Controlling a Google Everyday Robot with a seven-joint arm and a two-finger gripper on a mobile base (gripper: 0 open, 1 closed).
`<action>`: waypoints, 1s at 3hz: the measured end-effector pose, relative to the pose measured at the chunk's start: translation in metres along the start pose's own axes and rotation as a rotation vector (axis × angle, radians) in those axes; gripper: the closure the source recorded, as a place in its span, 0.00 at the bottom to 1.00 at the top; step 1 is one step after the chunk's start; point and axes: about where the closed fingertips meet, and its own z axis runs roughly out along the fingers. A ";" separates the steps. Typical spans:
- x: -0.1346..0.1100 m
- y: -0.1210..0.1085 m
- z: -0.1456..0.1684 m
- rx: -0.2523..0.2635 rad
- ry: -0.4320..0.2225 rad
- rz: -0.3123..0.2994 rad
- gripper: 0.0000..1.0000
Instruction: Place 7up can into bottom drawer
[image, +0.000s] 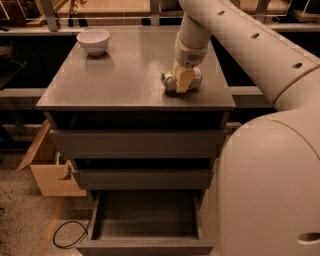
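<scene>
The 7up can (169, 83) lies on its side on the grey cabinet top (125, 75), near the front right edge. It is whitish-silver and partly hidden by my gripper (182, 80), which comes straight down onto it from above. The can rests on the top. The bottom drawer (145, 220) is pulled open below; its grey inside holds nothing and its flat front (145, 247) is at the lower edge of the view. The two drawers above it are closed.
A white bowl (93, 41) stands at the back left of the cabinet top. An open cardboard box (47, 170) sits on the floor left of the cabinet, with a black cable (67, 235) in front of it. My large cream arm body (270, 185) fills the right side.
</scene>
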 end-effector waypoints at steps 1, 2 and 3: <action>-0.005 0.011 -0.033 0.032 -0.007 -0.031 0.96; -0.005 0.041 -0.068 0.037 -0.011 -0.048 1.00; -0.008 0.097 -0.090 -0.039 0.004 -0.053 1.00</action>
